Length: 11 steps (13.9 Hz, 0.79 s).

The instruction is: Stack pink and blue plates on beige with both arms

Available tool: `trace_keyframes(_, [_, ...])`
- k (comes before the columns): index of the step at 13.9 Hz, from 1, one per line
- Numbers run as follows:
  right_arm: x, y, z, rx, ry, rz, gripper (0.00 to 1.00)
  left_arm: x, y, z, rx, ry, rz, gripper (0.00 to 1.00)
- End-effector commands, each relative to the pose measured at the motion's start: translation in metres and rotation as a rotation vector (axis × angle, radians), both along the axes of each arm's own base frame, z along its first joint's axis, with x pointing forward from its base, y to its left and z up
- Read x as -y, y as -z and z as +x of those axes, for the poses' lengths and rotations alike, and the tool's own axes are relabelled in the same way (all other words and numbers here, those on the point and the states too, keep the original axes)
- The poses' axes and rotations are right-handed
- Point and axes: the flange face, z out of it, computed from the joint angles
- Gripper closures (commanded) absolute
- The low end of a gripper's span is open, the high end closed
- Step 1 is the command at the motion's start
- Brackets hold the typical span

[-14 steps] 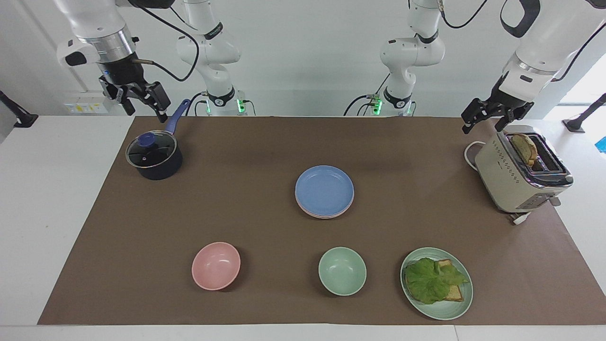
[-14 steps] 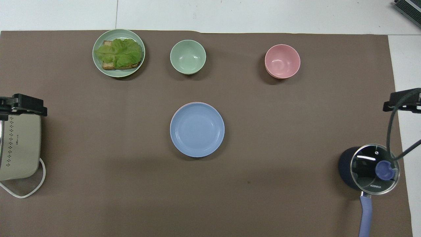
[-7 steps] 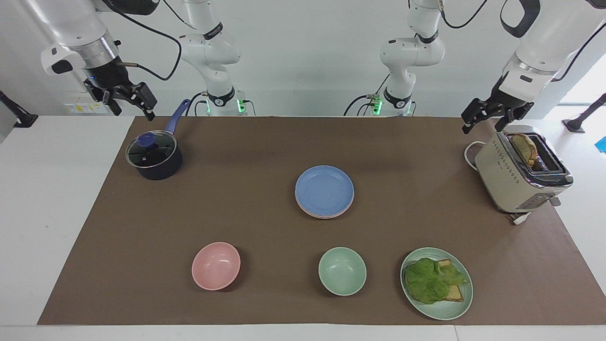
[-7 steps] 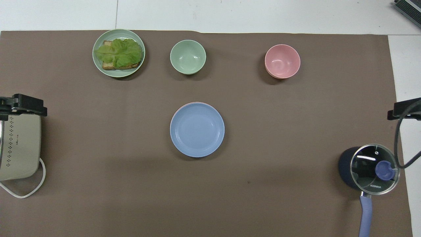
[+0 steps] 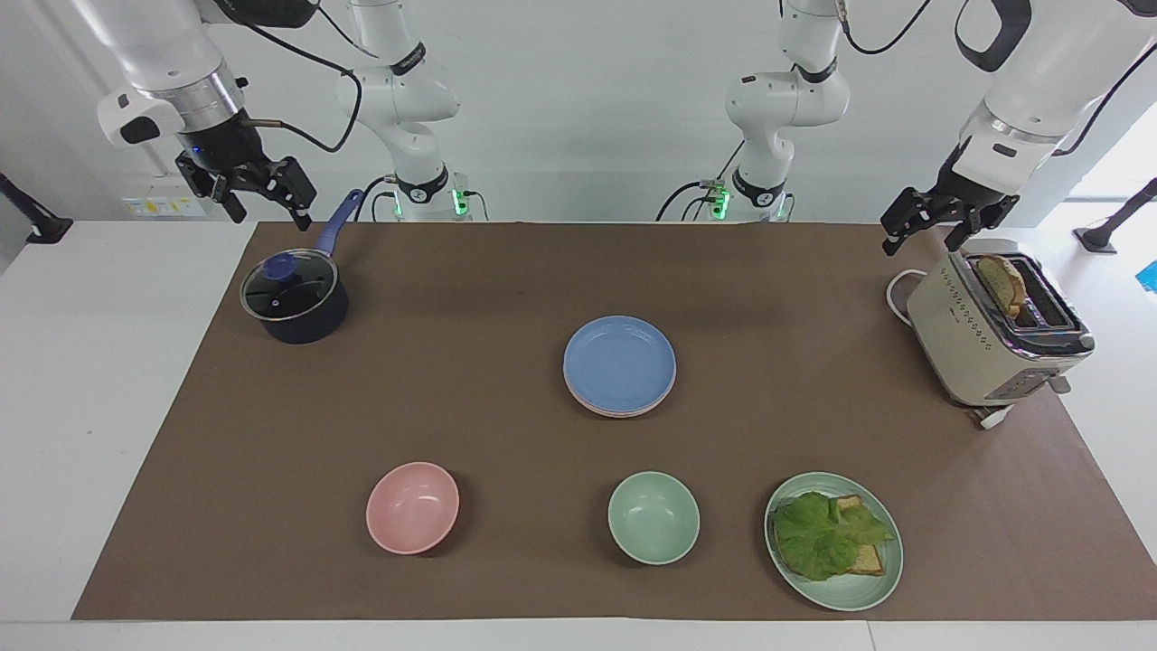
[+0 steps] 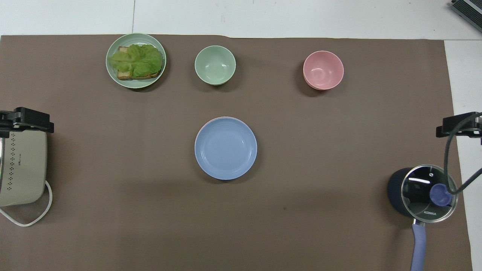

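The blue plate (image 5: 619,362) (image 6: 226,148) lies on top of a stack in the middle of the brown mat. Just under it, the pink plate (image 5: 620,411) shows only as a thin rim. The beige plate is hidden; I cannot make it out under the stack. My right gripper (image 5: 271,212) (image 6: 455,126) hangs open and holds nothing, raised beside the pot at the right arm's end. My left gripper (image 5: 920,242) (image 6: 28,118) hangs open and holds nothing over the toaster's end.
A dark lidded pot (image 5: 294,298) with a blue handle stands at the right arm's end, and a toaster (image 5: 994,330) holding bread at the left arm's end. Farther from the robots stand a pink bowl (image 5: 412,507), a green bowl (image 5: 653,517) and a green plate (image 5: 881,583) with lettuce and bread.
My right gripper shifted slightly out toward its end of the table, then came partway back. The left arm and the stacked plates have not moved.
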Motion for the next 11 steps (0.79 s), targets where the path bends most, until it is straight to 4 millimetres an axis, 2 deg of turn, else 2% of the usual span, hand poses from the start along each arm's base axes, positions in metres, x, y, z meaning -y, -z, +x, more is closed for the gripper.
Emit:
trace_keyframes(1, [0.0007, 0.001, -0.0019, -0.01, -0.022, -0.013, 0.0, -0.0036, -0.004, -0.0033, -0.001, 0.004, 0.013, 0.0])
trace_keyframes(11, [-0.0058, -0.0052, -0.0025, -0.007, -0.051, -0.016, 0.0, -0.0044, -0.004, -0.0033, -0.001, 0.002, 0.013, 0.0])
